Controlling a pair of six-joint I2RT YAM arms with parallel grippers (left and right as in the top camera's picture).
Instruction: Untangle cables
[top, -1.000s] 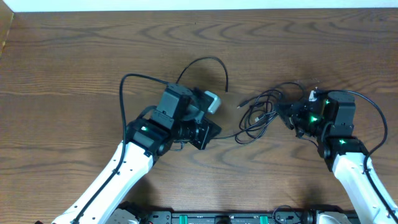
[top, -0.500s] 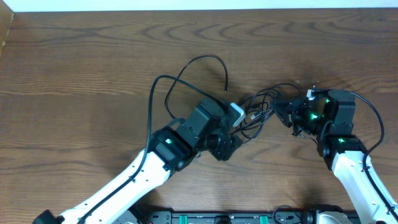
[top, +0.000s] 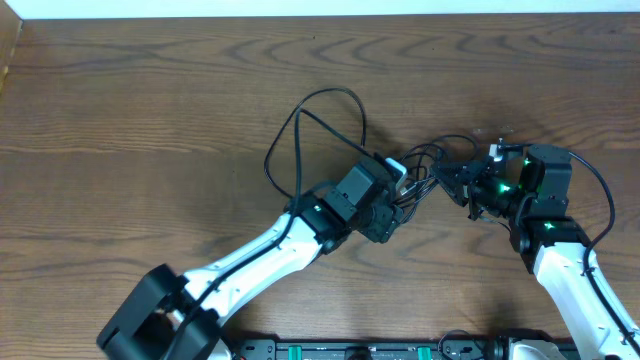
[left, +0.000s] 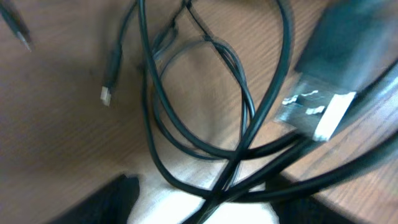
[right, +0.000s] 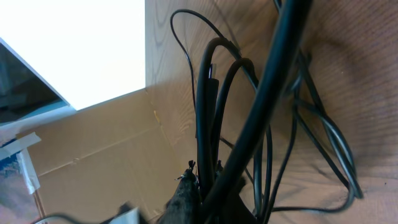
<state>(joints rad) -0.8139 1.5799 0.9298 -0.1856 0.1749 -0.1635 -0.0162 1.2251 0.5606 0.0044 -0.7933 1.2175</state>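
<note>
The right gripper (top: 463, 187) sits pinched on a bunch of strands at the right edge of the cables (top: 428, 160). It is judged to be anchoring the knot so the other arm has something to pull against, and its wrist view shows black wires converging at the fingertips. Just beside it, the left gripper (top: 404, 193) hangs over the tangle with its jaws spread wide. In its wrist view several crossed strands lie in the gap, so it is apparently lining up on one to draw free. The tangle lies on the wooden table (top: 150, 100) between the two grippers, right of centre. By count there are two arms, two grippers and one knot. One plug end (left: 106, 94) with a pale metal tip shows clearly, and a second is only a blur. The number of separate cables cannot be told, and no white one can be picked out.
</note>
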